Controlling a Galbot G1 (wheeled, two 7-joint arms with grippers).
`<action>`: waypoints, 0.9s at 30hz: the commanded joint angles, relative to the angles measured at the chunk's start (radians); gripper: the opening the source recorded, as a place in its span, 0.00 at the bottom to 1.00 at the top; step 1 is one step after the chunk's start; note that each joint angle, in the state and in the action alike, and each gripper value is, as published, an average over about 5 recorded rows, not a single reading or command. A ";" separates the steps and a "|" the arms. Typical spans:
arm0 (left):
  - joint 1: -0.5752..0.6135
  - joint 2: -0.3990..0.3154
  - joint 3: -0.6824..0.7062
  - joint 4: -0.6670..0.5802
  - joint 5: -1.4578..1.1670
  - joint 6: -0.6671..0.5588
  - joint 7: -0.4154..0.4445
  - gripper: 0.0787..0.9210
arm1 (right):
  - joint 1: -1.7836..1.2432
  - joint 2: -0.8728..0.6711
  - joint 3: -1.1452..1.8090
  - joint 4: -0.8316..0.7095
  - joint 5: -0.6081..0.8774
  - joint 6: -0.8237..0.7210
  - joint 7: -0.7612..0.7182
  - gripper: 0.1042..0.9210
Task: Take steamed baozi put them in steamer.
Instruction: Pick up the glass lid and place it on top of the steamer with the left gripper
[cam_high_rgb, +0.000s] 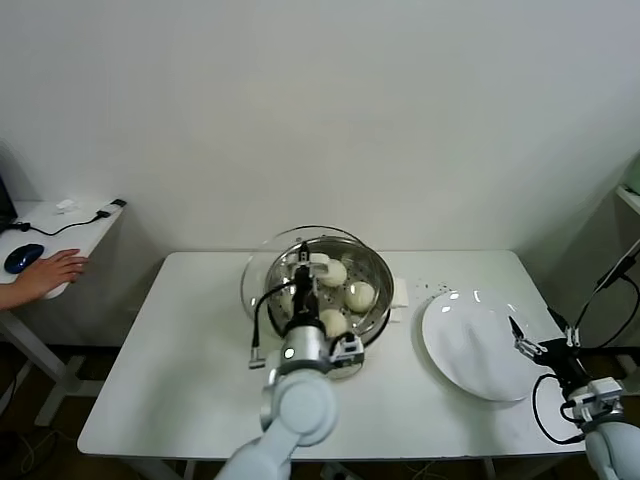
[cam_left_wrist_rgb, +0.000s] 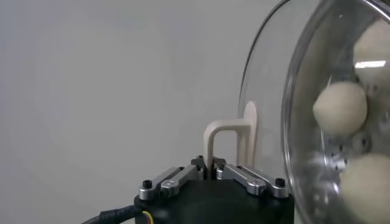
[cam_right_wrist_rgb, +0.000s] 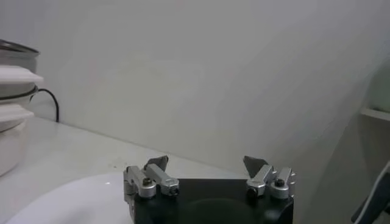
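The steamer stands mid-table, a shiny steel pot with four steamed baozi showing inside it. My left gripper is shut on the white handle of the glass lid, which it holds tilted over the pot's left side. Through the glass, baozi lie on the perforated tray. At the table's right edge, beside the white plate, my right gripper stands open and empty; it also shows in the right wrist view.
The white table has a wall close behind it. A white side handle of the steamer sticks out toward the plate. A person's hand rests beside a mouse on a side desk at far left. The steamer's white side shows in the right wrist view.
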 joint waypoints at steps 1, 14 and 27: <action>-0.095 -0.139 0.066 0.220 0.034 0.041 -0.028 0.08 | 0.001 0.001 0.014 -0.007 0.000 0.004 -0.004 0.88; -0.089 -0.133 0.017 0.284 0.027 0.033 -0.050 0.08 | 0.009 0.004 0.005 -0.009 -0.002 0.006 -0.008 0.88; -0.094 -0.122 0.004 0.301 0.002 0.028 -0.054 0.08 | 0.013 0.005 0.004 -0.014 -0.004 0.007 -0.011 0.88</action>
